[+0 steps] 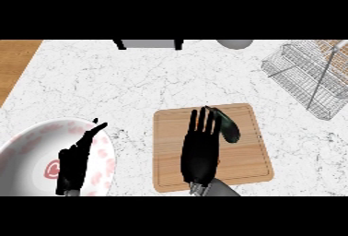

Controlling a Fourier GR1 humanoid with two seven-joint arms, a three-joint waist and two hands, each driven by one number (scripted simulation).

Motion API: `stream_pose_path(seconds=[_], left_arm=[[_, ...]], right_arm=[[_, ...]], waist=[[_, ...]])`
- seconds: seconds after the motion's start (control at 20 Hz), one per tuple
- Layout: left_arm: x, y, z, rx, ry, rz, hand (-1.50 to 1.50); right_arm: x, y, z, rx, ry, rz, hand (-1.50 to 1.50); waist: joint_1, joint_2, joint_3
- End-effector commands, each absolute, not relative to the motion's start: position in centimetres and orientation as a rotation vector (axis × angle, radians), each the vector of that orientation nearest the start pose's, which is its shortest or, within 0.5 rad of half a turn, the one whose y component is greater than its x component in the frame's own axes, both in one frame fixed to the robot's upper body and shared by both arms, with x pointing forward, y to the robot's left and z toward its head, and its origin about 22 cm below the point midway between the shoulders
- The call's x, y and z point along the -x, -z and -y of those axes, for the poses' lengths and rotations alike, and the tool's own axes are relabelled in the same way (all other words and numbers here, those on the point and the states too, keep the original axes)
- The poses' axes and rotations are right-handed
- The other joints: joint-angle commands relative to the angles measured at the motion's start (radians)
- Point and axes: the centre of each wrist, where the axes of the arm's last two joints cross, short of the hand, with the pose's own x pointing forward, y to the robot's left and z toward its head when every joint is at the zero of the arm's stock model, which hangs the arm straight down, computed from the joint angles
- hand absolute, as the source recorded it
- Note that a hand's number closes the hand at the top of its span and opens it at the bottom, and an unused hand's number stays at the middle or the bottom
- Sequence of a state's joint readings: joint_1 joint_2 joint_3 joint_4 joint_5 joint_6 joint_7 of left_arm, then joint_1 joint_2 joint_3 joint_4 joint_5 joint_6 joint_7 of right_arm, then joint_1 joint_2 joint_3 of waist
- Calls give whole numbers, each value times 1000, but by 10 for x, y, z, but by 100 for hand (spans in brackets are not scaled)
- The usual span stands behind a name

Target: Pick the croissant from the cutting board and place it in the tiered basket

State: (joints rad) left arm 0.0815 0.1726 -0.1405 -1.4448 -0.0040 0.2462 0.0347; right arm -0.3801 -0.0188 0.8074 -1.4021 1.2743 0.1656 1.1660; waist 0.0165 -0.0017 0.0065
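No stage is complete. Croissant (pixel 229 126), shown dark, lies on the board (pixel 252 156) mid-tabletop. Right hand (pixel 201 147) lies flat beside it, fingers straight, holding nothing. Left hand (pixel 76 161) rests open. Remaining: grasp, carry to basket (pixel 299 69) at far right corner.

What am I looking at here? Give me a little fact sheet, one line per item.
Surface: white marble counter
Cutting board: wooden cutting board, centre right
Item on board: dark elongated object, beside the right fingertips; it does not look like a croissant
Right hand: right hand flat over the board, fingers straight, holding nothing
Left hand: left hand open over the plate
Plate: white plate with pink pattern, lower left
Basket: wire tiered basket, upper right, nothing visible inside
Back edge: grey objects, cut off, not identifiable
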Motion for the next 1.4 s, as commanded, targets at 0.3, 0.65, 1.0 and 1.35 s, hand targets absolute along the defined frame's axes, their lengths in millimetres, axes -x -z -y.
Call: stream_pose_path(seconds=[0.3, 0.65, 1.0, 1.35], left_arm=[[-211, 52, -251, -252, 33, 1309, 0], [-208, 56, -233, -222, 42, 1290, 0], [-227, 46, -240, -252, 24, 1296, 0], [-222, 53, -243, -252, 25, 1304, 0]], right_arm=[[-234, -14, 24, 1383, -1079, 666, -150], [-258, -15, 26, 1368, -1087, 607, -150], [-261, -8, 31, 1308, -1062, 555, -150], [-272, 4, 42, 1288, -1073, 539, -150]], waist=[[-4, 2, -7], [-2, 2, -7], [-7, 3, -7], [-9, 3, -7]])
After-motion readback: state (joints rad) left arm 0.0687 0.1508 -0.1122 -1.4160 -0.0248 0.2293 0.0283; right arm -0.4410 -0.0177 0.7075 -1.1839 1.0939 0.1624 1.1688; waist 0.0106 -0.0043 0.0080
